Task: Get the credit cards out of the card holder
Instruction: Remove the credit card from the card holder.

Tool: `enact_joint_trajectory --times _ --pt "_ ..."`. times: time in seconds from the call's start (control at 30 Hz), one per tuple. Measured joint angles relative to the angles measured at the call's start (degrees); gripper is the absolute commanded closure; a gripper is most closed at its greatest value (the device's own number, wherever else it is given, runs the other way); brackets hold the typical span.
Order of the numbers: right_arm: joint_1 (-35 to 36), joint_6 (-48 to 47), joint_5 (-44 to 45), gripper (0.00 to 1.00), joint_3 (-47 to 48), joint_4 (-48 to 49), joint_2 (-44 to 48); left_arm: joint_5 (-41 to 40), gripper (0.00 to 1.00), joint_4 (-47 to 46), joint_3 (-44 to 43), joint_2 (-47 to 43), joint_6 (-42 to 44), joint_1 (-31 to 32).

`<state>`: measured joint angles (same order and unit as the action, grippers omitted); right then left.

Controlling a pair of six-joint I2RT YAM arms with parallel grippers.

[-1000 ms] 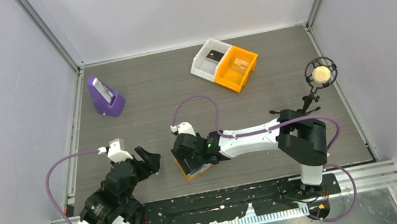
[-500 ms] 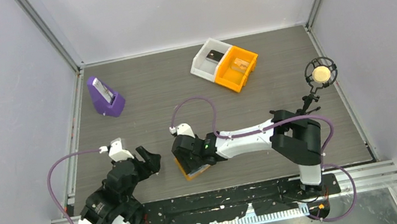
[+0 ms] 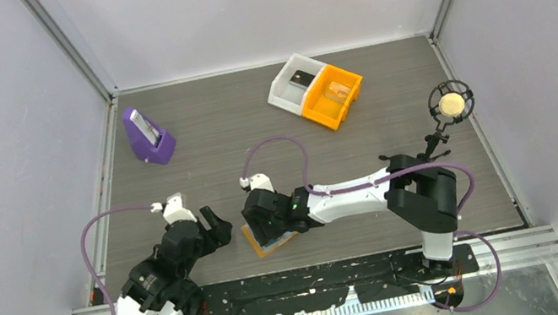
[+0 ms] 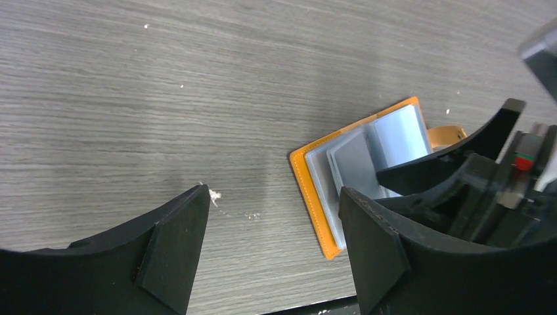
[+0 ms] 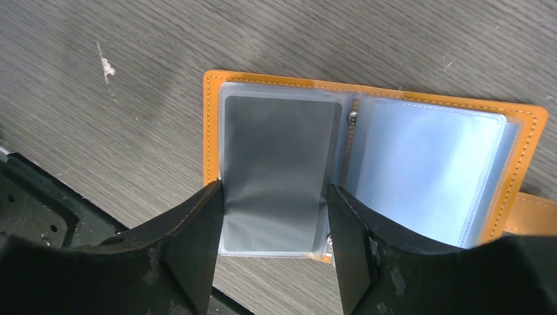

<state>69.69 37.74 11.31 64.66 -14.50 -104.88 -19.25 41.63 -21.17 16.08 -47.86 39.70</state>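
Note:
The card holder [image 3: 273,241] lies open near the table's front edge, orange cover [image 5: 211,131] down and light blue sleeves up. Its left sleeve holds a grey credit card [image 5: 279,151]; the right sleeve [image 5: 427,170] looks pale blue. My right gripper [image 5: 274,190] hangs over the left sleeve with one finger against each long edge of the grey card, and the sleeve bows slightly. My left gripper [image 4: 274,197] stands open just left of the holder [image 4: 309,190], with bare table between its fingers. In the top view, the left gripper [image 3: 214,226] sits close beside the right gripper [image 3: 263,224].
A purple stand [image 3: 147,137] is at the back left. A white bin [image 3: 293,82] and an orange bin [image 3: 332,95] sit side by side at the back. A round device on a stalk [image 3: 450,104] stands at the right. The black table edge [image 4: 315,305] runs just below the holder.
My left arm has come down a little and turned slightly. The right jaws have narrowed onto the grey card's sleeve, and the holder has shifted slightly left.

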Motion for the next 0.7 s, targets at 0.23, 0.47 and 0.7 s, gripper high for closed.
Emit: enact_joint_trajectory --times 0.23,0.47,0.7 --pt "-0.1 1.3 -1.7 0.35 -1.2 1.4 1.3 2.5 0.27 -2.4 0.5 6.7 -1.2 0.0" --pt "-0.5 2.0 -3.1 0.3 -3.2 3.2 2.2 4.2 0.27 -4.3 0.5 10.0 -1.7 0.0" --pt "-0.6 2.6 -3.7 0.42 -4.0 4.5 2.4 4.9 0.27 -5.4 0.9 10.4 -2.7 0.0"
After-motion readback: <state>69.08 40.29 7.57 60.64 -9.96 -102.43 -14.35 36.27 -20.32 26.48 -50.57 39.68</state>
